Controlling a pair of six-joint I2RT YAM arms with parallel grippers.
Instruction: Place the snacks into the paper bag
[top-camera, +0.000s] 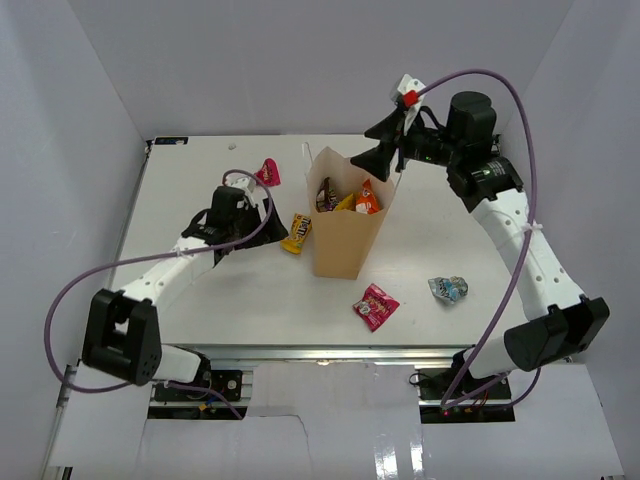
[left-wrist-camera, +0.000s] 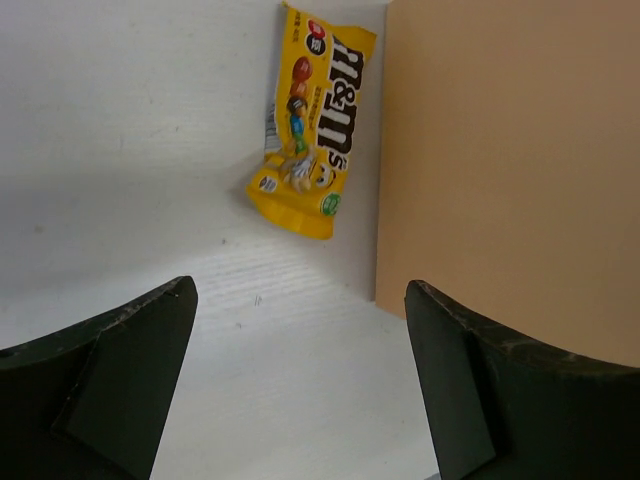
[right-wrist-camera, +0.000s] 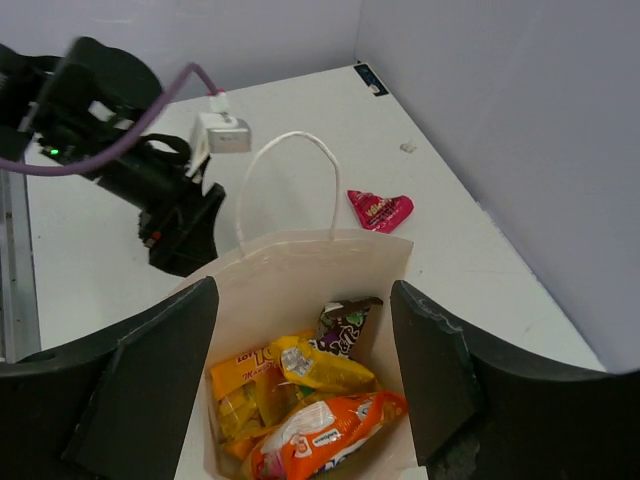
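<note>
Just ahead of left hand (left-wrist-camera: 298, 290): yellow packet (left-wrist-camera: 310, 125).

The paper bag (left-wrist-camera: 500, 170) runs off the left wrist view's top and right edges, one tan wall showing; the right wrist view's lower edge cuts its base. Inside, the dark packet (right-wrist-camera: 345, 325) is half buried behind a yellow wrapper (right-wrist-camera: 320, 368). From above, the print on the silvery packet (top-camera: 449, 289) is too small to read.
</note>
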